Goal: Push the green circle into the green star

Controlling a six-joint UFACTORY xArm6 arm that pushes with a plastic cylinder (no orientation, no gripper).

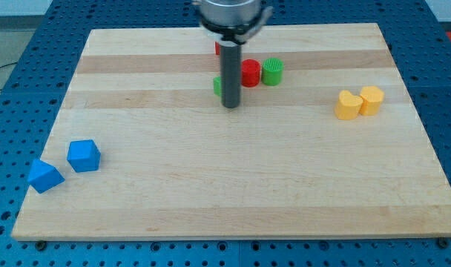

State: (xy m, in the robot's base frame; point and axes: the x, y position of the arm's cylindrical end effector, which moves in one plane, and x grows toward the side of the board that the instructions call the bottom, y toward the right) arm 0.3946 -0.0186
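Observation:
The green circle (pixel 272 71) stands near the view's top, right of centre, touching a red round block (pixel 251 73) on its left. A green block, probably the green star (pixel 218 86), is mostly hidden behind the dark rod; only its left edge shows. My tip (pixel 231 106) rests on the board just below and right of that green block, and left of and below the red round block. The green circle lies about one block width to the right of my tip and a little higher.
A second red block (pixel 219 49) peeks out behind the rod near the top. Two yellow blocks (pixel 349 105) (pixel 372 99) touch at the right. Two blue blocks (pixel 84 156) (pixel 44 176) sit at the lower left. The wooden board (pixel 225 185) ends at all four sides.

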